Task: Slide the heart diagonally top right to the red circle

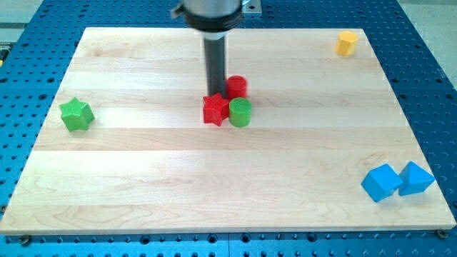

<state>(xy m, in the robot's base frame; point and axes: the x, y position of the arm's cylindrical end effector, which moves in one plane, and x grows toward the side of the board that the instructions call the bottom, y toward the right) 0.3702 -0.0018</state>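
Note:
The red circle [236, 87] stands just above the board's middle. A red star [215, 109] lies at its lower left and a green circle [240, 112] right below it, all three close together. My tip [215, 97] comes down just above the red star and just left of the red circle; the star hides its very end. A small yellow block [346, 43], perhaps the heart though its shape is hard to make out, sits alone near the view's top right corner, far from the tip.
A green star [76, 114] lies near the board's left edge. Two blue blocks [380, 182] [416, 178] sit side by side at the bottom right. The wooden board [143, 185] rests on a blue perforated table.

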